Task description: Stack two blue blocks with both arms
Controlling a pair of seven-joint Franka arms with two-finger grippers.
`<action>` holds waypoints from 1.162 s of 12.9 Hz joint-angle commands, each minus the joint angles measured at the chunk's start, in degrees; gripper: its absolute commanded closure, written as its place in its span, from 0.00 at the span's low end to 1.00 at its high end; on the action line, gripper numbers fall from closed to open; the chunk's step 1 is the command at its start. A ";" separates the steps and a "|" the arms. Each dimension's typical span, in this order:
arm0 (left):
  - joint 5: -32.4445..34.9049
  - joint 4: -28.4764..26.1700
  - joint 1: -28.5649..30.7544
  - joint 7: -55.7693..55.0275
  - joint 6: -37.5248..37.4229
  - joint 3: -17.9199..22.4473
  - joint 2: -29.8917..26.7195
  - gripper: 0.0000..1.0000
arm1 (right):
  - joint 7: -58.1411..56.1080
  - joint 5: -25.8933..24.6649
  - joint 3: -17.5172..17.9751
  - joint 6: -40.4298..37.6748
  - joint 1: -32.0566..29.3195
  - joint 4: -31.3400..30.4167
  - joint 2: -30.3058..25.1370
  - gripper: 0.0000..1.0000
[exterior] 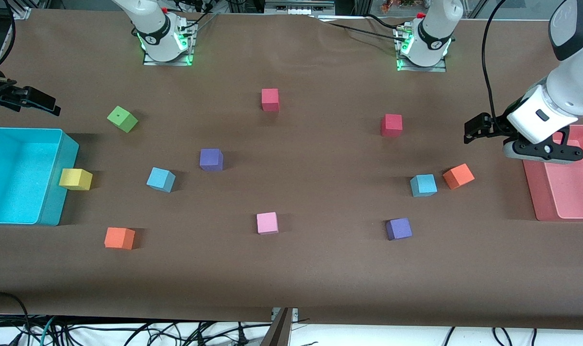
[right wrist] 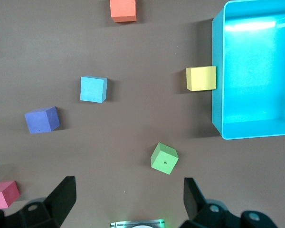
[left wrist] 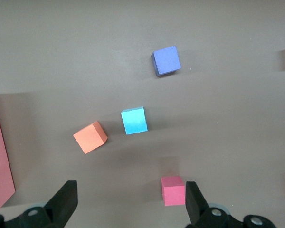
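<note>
Two sky-blue blocks lie on the brown table. One (exterior: 423, 185) is toward the left arm's end, beside an orange cube (exterior: 458, 176); it also shows in the left wrist view (left wrist: 134, 120). The other (exterior: 161, 179) is toward the right arm's end and shows in the right wrist view (right wrist: 93, 89). My left gripper (exterior: 471, 131) hangs open and empty in the air beside the pink tray (exterior: 567, 194); in its wrist view (left wrist: 130, 204) the fingers stand wide apart. My right gripper (exterior: 39, 102) hangs open and empty by the turquoise bin (exterior: 56, 192), its fingers spread in its wrist view (right wrist: 128, 202).
Other cubes lie scattered: two purple (exterior: 211, 159) (exterior: 398, 228), two red (exterior: 270, 99) (exterior: 391, 125), an orange (exterior: 119, 238), a pink (exterior: 267, 223), a green (exterior: 122, 118), and a yellow (exterior: 75, 179) touching the bin's wall.
</note>
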 commanded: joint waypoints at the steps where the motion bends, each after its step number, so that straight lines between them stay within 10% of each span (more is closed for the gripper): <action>1: -1.04 3.73 0.23 0.79 -3.67 -0.23 0.91 0.00 | -0.45 -0.68 0.41 0.31 -0.31 -0.26 -0.58 0.00; 15: -2.97 6.03 0.32 -3.51 -7.47 0.91 2.58 0.00 | -0.27 -0.68 0.49 0.22 -0.31 -0.26 -0.58 0.00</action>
